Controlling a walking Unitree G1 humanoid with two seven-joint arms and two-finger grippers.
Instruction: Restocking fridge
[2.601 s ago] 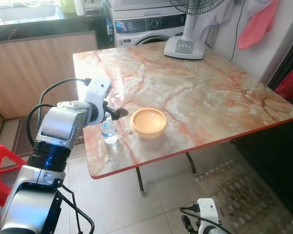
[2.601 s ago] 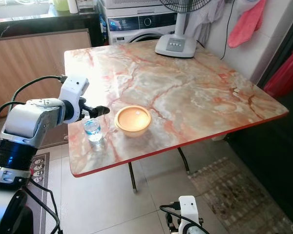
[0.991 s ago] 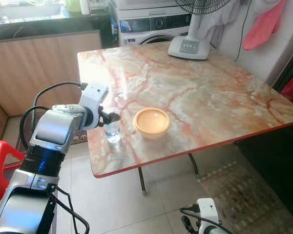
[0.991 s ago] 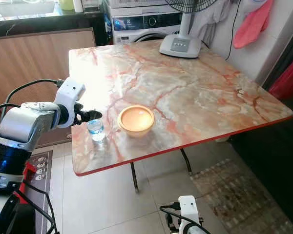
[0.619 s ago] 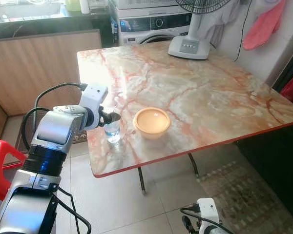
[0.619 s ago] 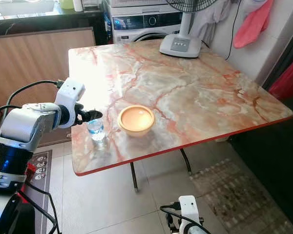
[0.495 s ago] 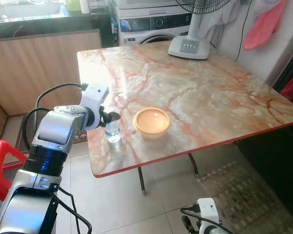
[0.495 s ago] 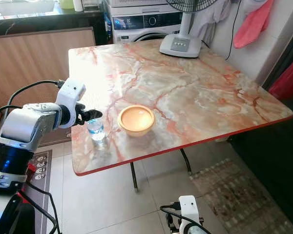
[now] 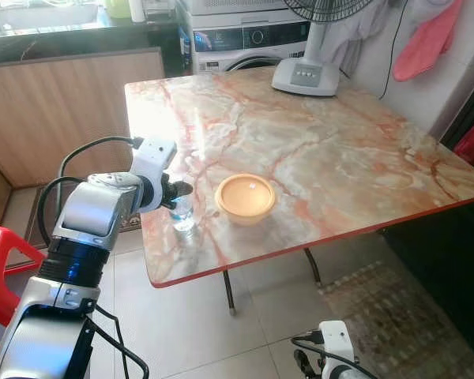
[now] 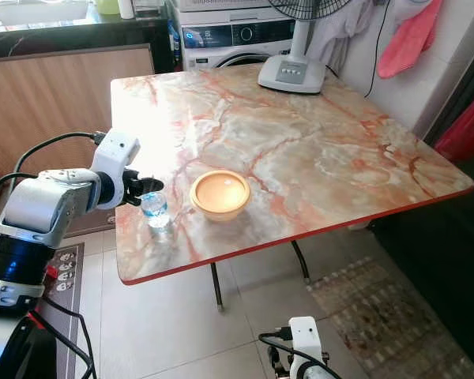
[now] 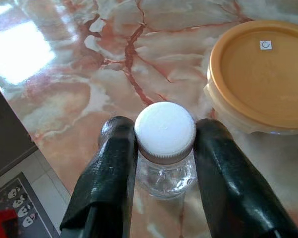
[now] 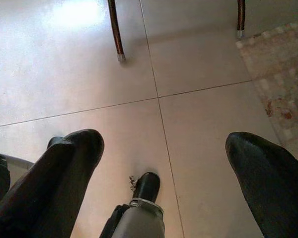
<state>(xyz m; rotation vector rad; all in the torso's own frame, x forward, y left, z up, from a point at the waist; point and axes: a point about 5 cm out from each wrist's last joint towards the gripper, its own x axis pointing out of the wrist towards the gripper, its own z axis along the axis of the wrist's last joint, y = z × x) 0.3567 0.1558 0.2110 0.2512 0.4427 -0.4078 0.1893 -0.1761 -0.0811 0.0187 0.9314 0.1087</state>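
Observation:
A small clear water bottle (image 9: 182, 214) with a white cap (image 11: 165, 130) stands on the marble table (image 9: 340, 158) near its front left edge. My left gripper (image 9: 178, 192) reaches in from the left at cap height. In the left wrist view its two black fingers (image 11: 114, 163) press against both sides of the cap and neck. Right of the bottle sits a round container with an orange lid (image 9: 246, 197), a short gap away. My right gripper (image 12: 164, 146) hangs low over the tiled floor, fingers spread wide with nothing between them.
A fan base (image 9: 304, 76) stands at the table's far edge, with a washing machine (image 9: 237, 38) behind it. A wooden counter (image 9: 55, 103) runs along the left, a red stool (image 9: 4, 264) sits by my left side, and a rug (image 9: 379, 316) lies under the table's right.
My left gripper has dropped slightly from just above the bottle and its fingers now sit against the cap. The bottle and the container stay in place.

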